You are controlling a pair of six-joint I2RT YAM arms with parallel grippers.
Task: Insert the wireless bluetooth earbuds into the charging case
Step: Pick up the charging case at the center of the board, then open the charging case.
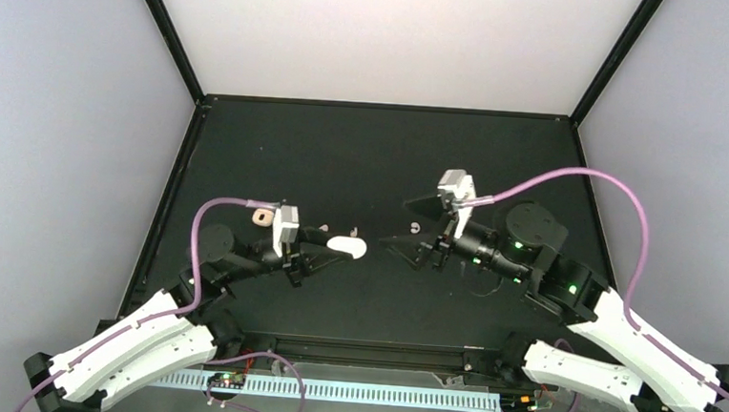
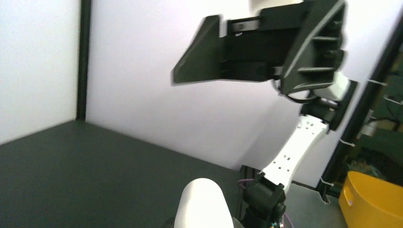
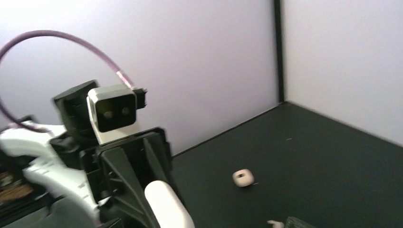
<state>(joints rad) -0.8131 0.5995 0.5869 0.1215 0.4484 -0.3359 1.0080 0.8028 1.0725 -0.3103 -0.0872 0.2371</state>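
Left gripper (image 1: 326,249): closed narrow on the case (image 1: 349,247) — its white rounded end sticks out past my fingertips, toward my other gripper.
Right gripper (image 1: 400,223): fingers spread wide, nothing in them, facing the case with a small gap between.
White bud (image 3: 274,223): on the table (image 1: 364,158) between my right fingers, near the tips. It is too small for me to tell how it lies.
Beige block (image 3: 243,177): I don't take it for a bud. It sits beside my left wrist on the far side, behind the fingertips and well apart from my right gripper.
Case lid: I cannot tell whether it is open.
Handling: the buds look light, hard and smooth, and are likely to skid or flip under a finger.
Hold: I would pinch lightly across the rounded head — the stem left free to lead into its socket.
Risk: the glossy case may twist in my left grip when pressed.
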